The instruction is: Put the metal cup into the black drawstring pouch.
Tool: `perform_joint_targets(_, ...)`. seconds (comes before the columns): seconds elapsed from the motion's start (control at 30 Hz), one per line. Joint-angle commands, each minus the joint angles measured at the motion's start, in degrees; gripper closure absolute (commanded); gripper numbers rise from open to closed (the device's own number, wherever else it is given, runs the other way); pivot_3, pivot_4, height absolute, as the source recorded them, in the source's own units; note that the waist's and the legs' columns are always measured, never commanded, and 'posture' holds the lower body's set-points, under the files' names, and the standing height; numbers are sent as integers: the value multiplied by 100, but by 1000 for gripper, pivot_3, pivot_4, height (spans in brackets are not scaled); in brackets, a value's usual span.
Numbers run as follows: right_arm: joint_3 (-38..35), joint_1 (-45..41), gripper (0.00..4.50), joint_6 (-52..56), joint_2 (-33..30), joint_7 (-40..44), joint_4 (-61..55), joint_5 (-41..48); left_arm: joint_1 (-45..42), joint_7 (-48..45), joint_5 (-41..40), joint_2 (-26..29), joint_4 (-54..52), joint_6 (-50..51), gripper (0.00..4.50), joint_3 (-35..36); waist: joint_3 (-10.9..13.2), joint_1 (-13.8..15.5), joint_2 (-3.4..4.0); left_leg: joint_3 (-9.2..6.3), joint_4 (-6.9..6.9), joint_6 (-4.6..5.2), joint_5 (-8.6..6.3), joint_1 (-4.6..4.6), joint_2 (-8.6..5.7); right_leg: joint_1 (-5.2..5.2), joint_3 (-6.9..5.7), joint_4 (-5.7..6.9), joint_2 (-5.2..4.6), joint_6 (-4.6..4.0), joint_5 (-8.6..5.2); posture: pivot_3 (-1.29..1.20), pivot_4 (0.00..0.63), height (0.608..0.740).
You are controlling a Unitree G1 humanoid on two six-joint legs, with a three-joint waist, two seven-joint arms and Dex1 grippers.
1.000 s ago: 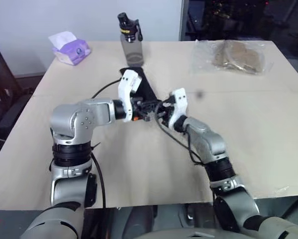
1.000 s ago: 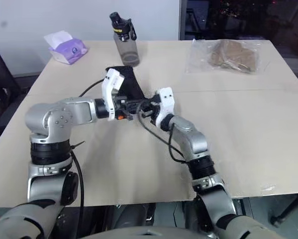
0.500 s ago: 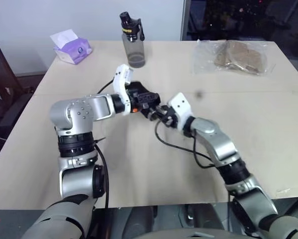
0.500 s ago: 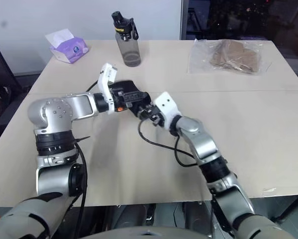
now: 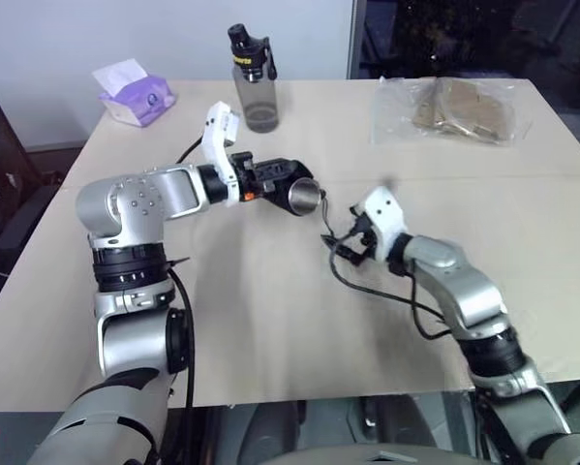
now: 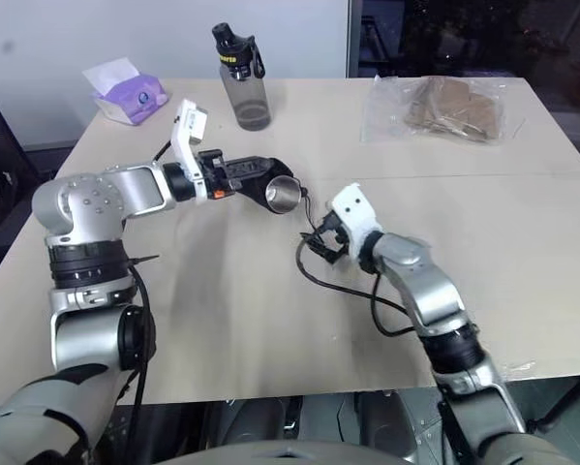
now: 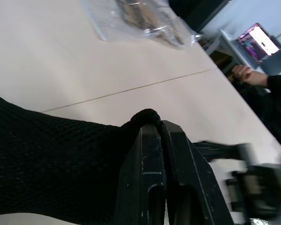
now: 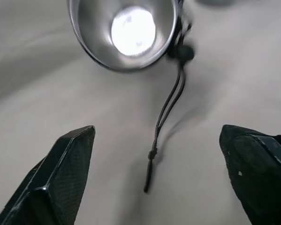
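Observation:
My left gripper [image 5: 262,182] is shut on the rim of the black drawstring pouch [image 5: 275,176] and holds it above the table; in the left wrist view its fingers [image 7: 152,154] pinch the mesh cloth [image 7: 46,164]. The metal cup [image 5: 303,197] sits in the pouch's mouth, shiny rim out, open end toward my right gripper. In the right wrist view I look straight into the cup [image 8: 128,28], and the pouch's cord [image 8: 168,108] hangs below it. My right gripper [image 5: 351,238] is open and empty, a short way right of the cup.
A grey bottle with a black cap [image 5: 255,82] and a purple tissue pack [image 5: 135,92] stand at the back left of the table [image 5: 270,320]. A clear plastic bag with brown contents [image 5: 459,108] lies back right. A person's hand [image 7: 246,72] shows beyond the table.
My right gripper has opened, let go and drawn back to the right and slightly down. The left gripper has lifted the pouch, with the cup in it, a little up and to the left.

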Motion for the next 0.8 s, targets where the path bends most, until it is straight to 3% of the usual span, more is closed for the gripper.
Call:
perform_joint_targets(0.03,-1,-330,31,-646,263,-187,685,-160,-161,11,-194,76,-209,24,4500,153,0,2,0,1,0,0,0,0,0,0,1,-1,-1,0,0,0,150,740)
perform_joint_targets(0.13,65,-627,31,-1226,544,-438,1740,-431,-143,90,-291,77,-325,88,4500,175,0,0,-1,1,0,0,0,-2,-4,0,4,-5,-3,0,1,0,150,740)
perform_joint_targets(0.23,106,-726,867,-1591,431,-746,2059,-845,-112,178,-318,104,-411,112,4500,219,1,-1,0,0,-1,-1,0,-1,-5,0,3,-5,-2,0,1,0,150,740)
perform_joint_targets(0.3,-56,-666,1782,-1453,248,-785,1602,-892,-66,247,-364,123,-452,134,4500,287,1,16,1,-3,-3,-4,1,-3,-4,-2,1,-5,-3,0,0,0,150,740)
perform_joint_targets(0.33,-146,-629,2598,-1271,119,-738,1247,-880,-28,272,-389,122,-481,142,4500,320,1,17,1,-4,-3,-14,6,-6,-4,-2,0,-7,-4,0,0,0,150,740)
perform_joint_targets(0.43,-345,-705,3706,-591,-386,-496,136,-860,144,357,-466,45,-587,123,4500,420,3,24,3,-4,-2,-25,13,-10,-7,-3,1,-11,-8,1,1,0,150,740)
perform_joint_targets(0.47,-454,-955,3846,-329,-625,-353,-229,-824,226,385,-513,-27,-625,73,4500,480,2,19,1,-3,-2,-25,13,-11,-7,-3,1,-13,-8,1,1,0,150,740)
perform_joint_targets(0.5,-555,-1238,4452,-99,-838,-208,-481,-784,295,405,-565,-106,-662,6,4500,548,4,13,4,-3,-2,-21,11,-9,-9,-1,1,-13,-7,1,0,0,150,740)
perform_joint_targets(0.67,-613,-2783,4476,313,-1919,560,-659,-807,404,729,-915,-592,-712,-148,4500,1073,22,7,23,-3,-1,-2,-1,-13,-4,-15,-4,-2,-2,0,0,0,150,740)
perform_joint_targets(0.8,-563,-3842,4476,243,-2157,834,-320,-811,607,841,-1003,-773,-830,-352,4500,1065,19,-7,20,-1,-10,-3,-2,-9,5,-4,-7,-20,4,-1,0,0,150,740)
